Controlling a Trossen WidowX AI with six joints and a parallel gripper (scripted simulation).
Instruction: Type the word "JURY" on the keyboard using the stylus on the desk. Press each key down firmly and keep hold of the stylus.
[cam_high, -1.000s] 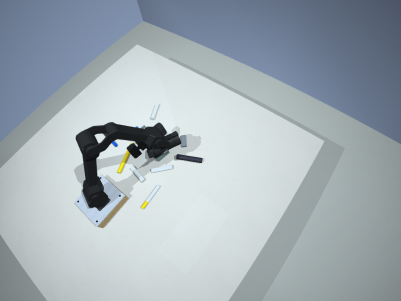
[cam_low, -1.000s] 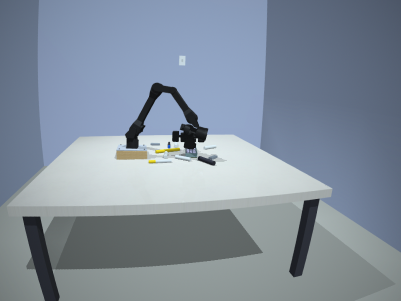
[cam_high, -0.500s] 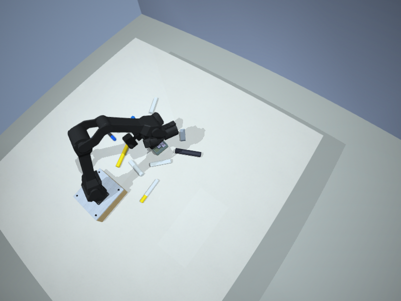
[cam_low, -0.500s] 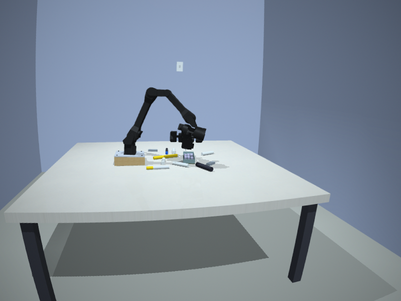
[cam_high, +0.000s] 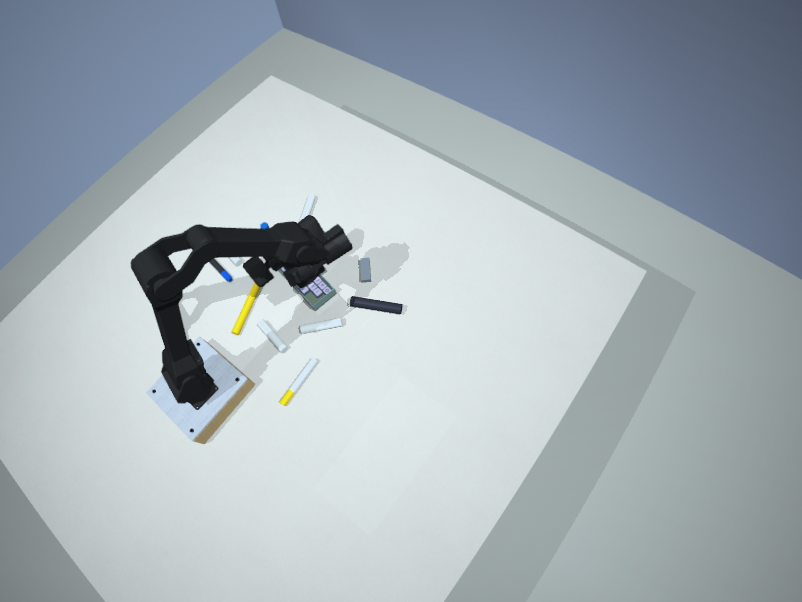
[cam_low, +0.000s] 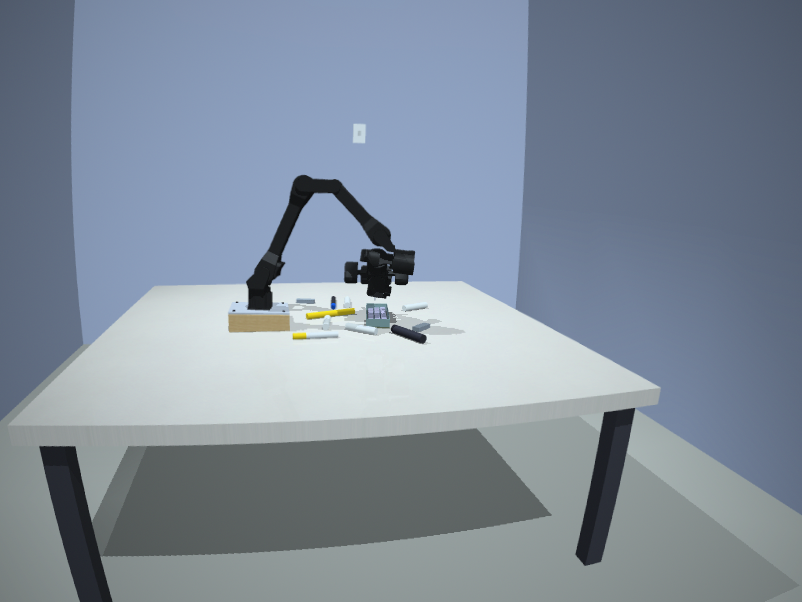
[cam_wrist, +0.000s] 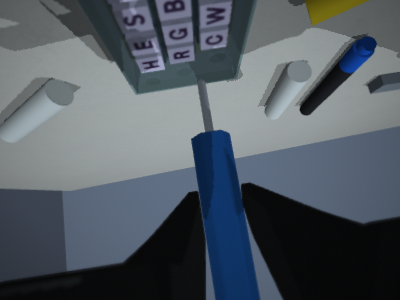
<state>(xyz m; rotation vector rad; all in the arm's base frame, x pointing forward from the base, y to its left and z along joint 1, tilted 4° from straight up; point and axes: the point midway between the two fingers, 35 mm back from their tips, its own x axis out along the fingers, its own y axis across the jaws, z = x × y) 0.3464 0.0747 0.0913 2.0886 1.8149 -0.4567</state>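
My gripper (cam_wrist: 220, 197) (cam_low: 378, 295) is shut on the blue stylus (cam_wrist: 215, 170), whose thin grey tip points away from the fingers. The green keyboard (cam_wrist: 187, 77) (cam_high: 317, 300) (cam_low: 377, 314) lies on the desk below the gripper. In the wrist view the tip shows over the keyboard's bare end rim, just beyond the ends of the key rows with R and C. In the exterior view the tip is raised above the keyboard. The keys H, E, S, R, G, B, C and W are readable; J, U and Y are outside the wrist view. The arm hides part of the keyboard in the top view.
A yellow marker (cam_high: 244, 312) lies beside the keyboard towards the base. A black cylinder (cam_high: 375, 304) (cam_low: 408, 333), a grey block (cam_high: 364, 269) and a white cylinder (cam_high: 320, 325) lie near its other end. A black and blue pen (cam_wrist: 332, 81) and several white cylinders lie around.
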